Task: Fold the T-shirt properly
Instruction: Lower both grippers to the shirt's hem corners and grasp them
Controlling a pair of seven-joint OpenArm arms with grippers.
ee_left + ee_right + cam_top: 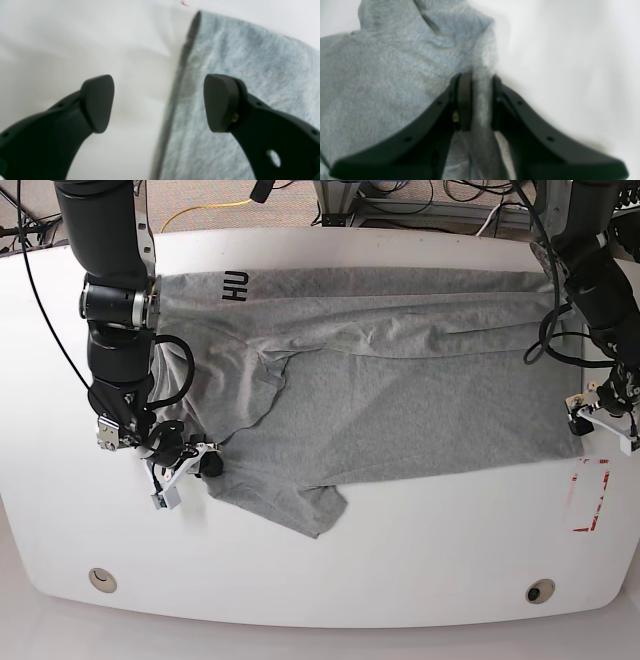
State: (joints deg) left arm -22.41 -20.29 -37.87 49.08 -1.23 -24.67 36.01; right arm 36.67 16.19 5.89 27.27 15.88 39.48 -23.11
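One T-shirt [400, 390] lies across your white table [300, 580], along its far edge: soft heather-grey cotton, partly doubled lengthwise, wrinkled, most folding still to do by the look of it. Your right gripper [476, 100] pinches a bunched fold; your left gripper [158, 103] hangs wide over the hem, holding nothing.

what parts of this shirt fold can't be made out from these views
- Base view: the left gripper is too small to show whether it touches the T-shirt.
- Right wrist view: blur hides how many cloth layers the right gripper pinches.
- Base view: the black lettering is partly folded under, only "HU" readable.
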